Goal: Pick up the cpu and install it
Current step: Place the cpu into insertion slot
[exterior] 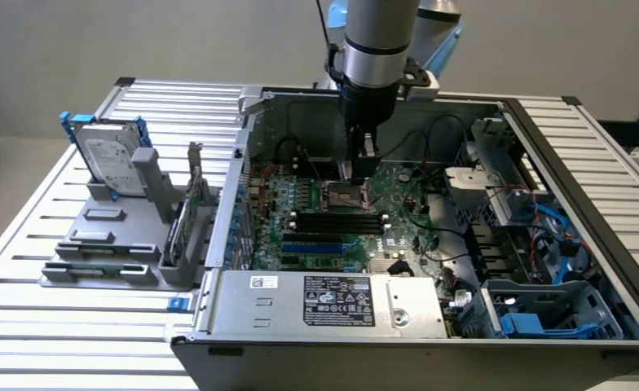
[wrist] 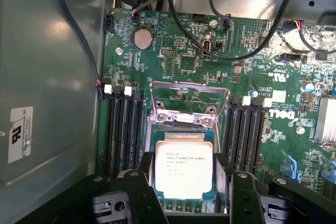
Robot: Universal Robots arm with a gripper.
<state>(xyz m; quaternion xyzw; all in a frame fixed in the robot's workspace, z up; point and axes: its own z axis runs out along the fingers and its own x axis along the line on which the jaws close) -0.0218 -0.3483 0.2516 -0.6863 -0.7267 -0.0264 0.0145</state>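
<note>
End effector (wrist: 182, 179) seemingly clasping cpu (wrist: 184, 163), over open socket (wrist: 185, 120), motherboard (wrist: 178, 61) marked DELL

Slatted metal table (exterior: 15, 269) carries open computer case (exterior: 407, 366), grey parts holder (exterior: 102, 244) beside it

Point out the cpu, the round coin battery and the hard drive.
cpu (wrist: 184, 167): wrist view, middle of its silver top.
coin battery (wrist: 143, 38): wrist view, centre of its round face.
hard drive (exterior: 108, 155): exterior view, its labelled face.
</note>
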